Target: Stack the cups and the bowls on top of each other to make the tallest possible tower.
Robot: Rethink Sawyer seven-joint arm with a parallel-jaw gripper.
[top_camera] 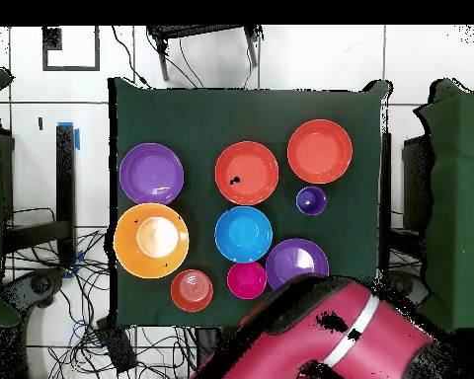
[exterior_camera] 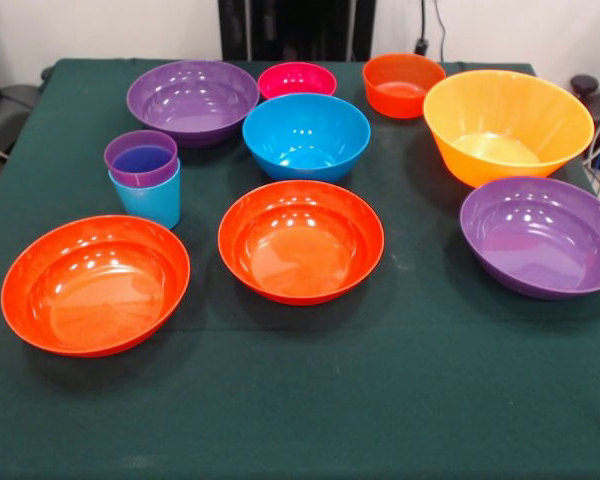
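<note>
Gripper not visible in either view; only the red arm shows, drawn back at the table's edge beside 1 wide purple bowl, so finger state cannot be told. Tower so far: purple cup nested in the light blue cup, standing upright between that purple bowl and the left orange-red bowl. Medium blue bowl sits to the cups' right, close against its neighbours. Probably light, stiff and slippery plastic; best pinched at the thin rim, not the glossy curved wall.
</note>
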